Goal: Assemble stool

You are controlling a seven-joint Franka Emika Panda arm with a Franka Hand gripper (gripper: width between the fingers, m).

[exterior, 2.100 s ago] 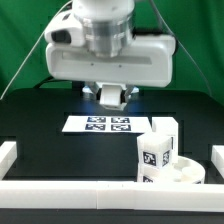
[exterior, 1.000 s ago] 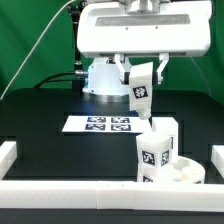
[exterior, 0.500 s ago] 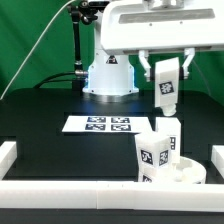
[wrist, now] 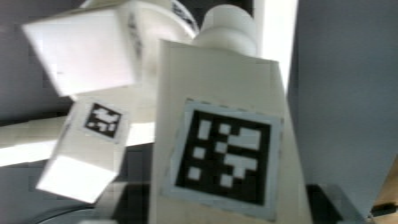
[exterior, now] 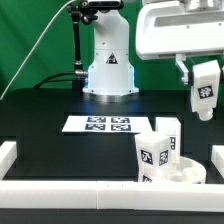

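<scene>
Stool legs (exterior: 158, 150) — three, one (exterior: 205, 88) clawed

Black table (exterior: 60, 150) under everything. Marker board (exterior: 97, 124) lies flat mid-table, several black-and-white square tags printed on it. White border rails: one along the near edge (exterior: 70, 190), a short corner piece at the exterior view's left (exterior: 8, 153), another at the right edge (exterior: 217, 156). Green backdrop (exterior: 30, 40) behind.
</scene>
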